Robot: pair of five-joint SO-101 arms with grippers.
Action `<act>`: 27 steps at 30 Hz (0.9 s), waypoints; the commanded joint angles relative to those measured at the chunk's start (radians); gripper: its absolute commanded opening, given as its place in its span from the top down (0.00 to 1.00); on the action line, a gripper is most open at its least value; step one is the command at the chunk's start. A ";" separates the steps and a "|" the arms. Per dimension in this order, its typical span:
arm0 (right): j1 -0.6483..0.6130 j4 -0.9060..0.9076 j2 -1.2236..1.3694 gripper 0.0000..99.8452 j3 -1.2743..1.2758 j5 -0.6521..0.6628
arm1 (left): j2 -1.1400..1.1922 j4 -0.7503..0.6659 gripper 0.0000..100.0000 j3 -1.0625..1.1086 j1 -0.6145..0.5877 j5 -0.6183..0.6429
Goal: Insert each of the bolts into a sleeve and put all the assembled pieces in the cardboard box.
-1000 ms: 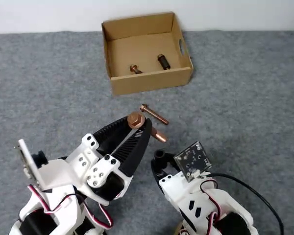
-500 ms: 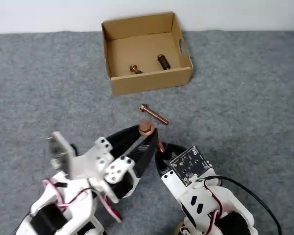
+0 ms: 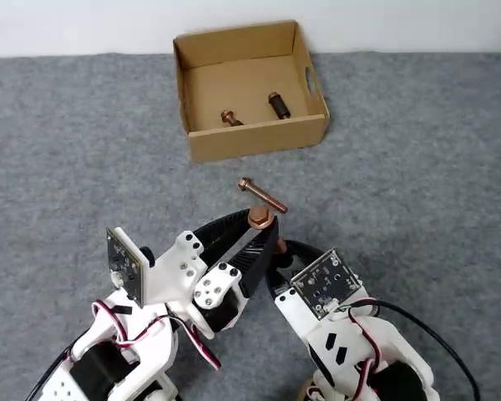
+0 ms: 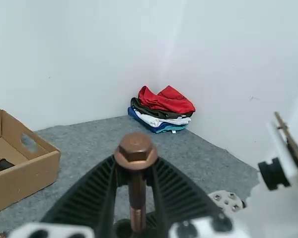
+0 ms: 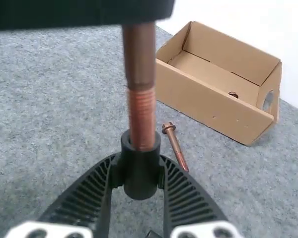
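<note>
Insertion step: L gripper (image 4: 134, 169) clamps bolt (image 4: 135, 148) upright just under its head, tip just inside sleeve (image 5: 139, 184) pinched by R gripper (image 5: 139, 171) directly below; next, prob. push straight down w/ axes aligned, then carry to box (image 3: 259, 139).

Floor: grey carpet (image 3: 434, 167) laid up to clothes pile (image 4: 161, 110) | white walls (image 4: 64, 54) joined in corner behind clothes pile | pile stacked: red, black, white, teal layers
</note>
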 commanded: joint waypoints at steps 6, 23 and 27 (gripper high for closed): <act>0.010 -0.021 -0.005 0.99 -0.035 0.011 | -0.005 -0.034 1.00 -0.008 -0.031 -0.015; 0.008 -0.028 -0.005 0.99 -0.037 0.026 | -0.009 -0.058 1.00 0.105 0.017 -0.006; 0.010 -0.036 -0.007 0.99 -0.037 0.058 | -0.005 -0.057 1.00 0.156 0.081 -0.006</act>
